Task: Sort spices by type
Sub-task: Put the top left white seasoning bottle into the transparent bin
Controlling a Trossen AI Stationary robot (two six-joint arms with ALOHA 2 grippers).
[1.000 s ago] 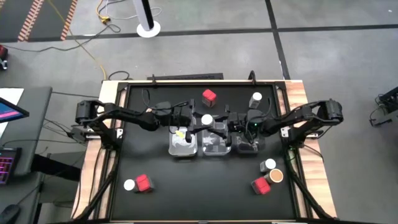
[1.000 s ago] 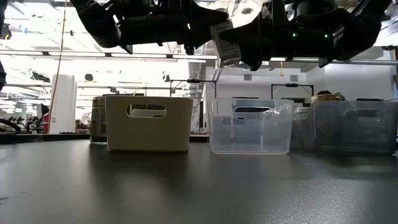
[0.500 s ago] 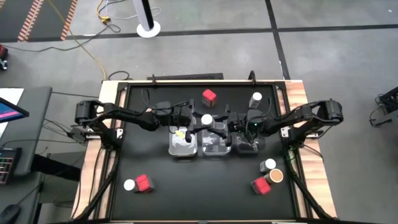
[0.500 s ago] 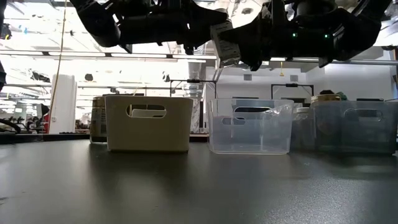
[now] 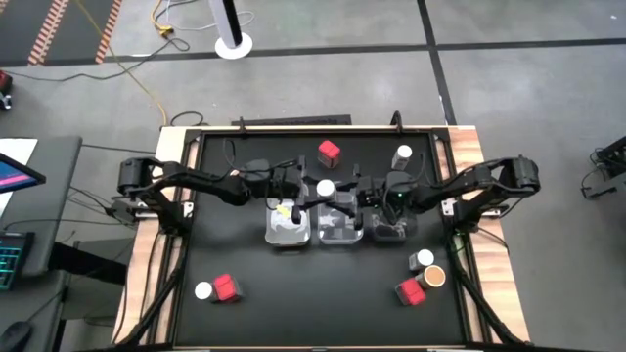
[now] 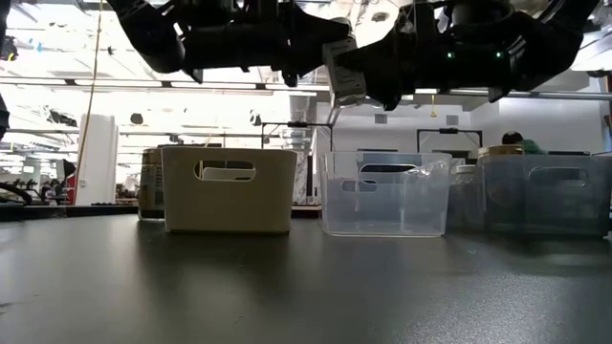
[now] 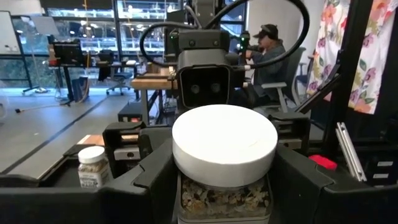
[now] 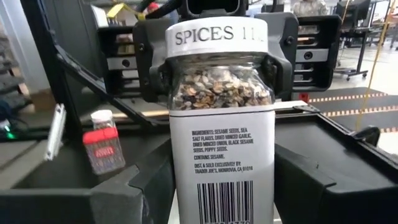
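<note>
A white-lidded spice jar [image 5: 326, 188] hangs above the three trays, between my two grippers. My left gripper [image 5: 315, 192] reaches in from the table's left and is shut on it. My right gripper [image 5: 342, 195] comes from the right and is part open around it. In the right wrist view the jar [image 8: 222, 124] stands upright, seeds showing above a white label. Other spices stand on the table: a red box [image 5: 329, 152] and a white-lidded jar [image 5: 404, 154] far back, and a white-lidded jar [image 5: 202, 289] beside a red box [image 5: 227, 287] near left. My left gripper pinches the jar just under its white lid [image 7: 186, 194] between its two fingers [image 8: 155, 74]. It comes level from the table's left. The jar is upright and clear of the trays. My right gripper has the jar's labelled lower body [image 8: 183, 186] between its two fingers [image 8: 140, 186], level from the table's right, below the left gripper's hold.
Under the grippers stand a beige tray [image 6: 228, 189], a clear tray [image 6: 384, 194] and a greyish tray [image 6: 545, 194]. Near right are a white-lidded jar [image 5: 424, 259], a tan-lidded jar [image 5: 434, 277] and a red box [image 5: 411, 292]. A person sits beyond the table [image 7: 267, 53].
</note>
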